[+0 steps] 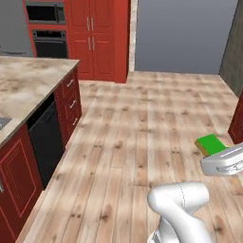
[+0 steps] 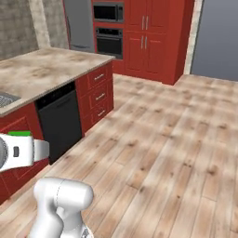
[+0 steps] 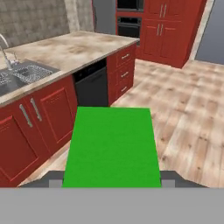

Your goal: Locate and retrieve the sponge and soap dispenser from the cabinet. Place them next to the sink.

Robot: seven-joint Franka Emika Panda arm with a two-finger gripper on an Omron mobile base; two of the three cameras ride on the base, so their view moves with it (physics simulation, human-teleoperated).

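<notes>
My gripper [image 3: 111,181] is shut on the sponge [image 3: 111,146], a flat bright green block held between the two fingertips and carried above the wooden floor. The left base view has the sponge [image 1: 211,144] sticking out of the white hand at the right edge. In the right base view just a green sliver of the sponge [image 2: 19,134] peeks over the hand at the far left. The sink [image 3: 26,74], a grey basin with a wire rack and a chrome faucet [image 3: 4,50], is set into the counter ahead and to the left. The soap dispenser and the cabinet are out of view.
A beige stone counter [image 1: 28,85] runs over red base cupboards [image 3: 30,127], a black dishwasher [image 2: 60,123] and a drawer stack [image 1: 71,102]. Tall red cupboards [image 1: 95,38] and built-in ovens [image 1: 47,28] stand at the back. Open wooden floor [image 2: 162,139] stretches to the right.
</notes>
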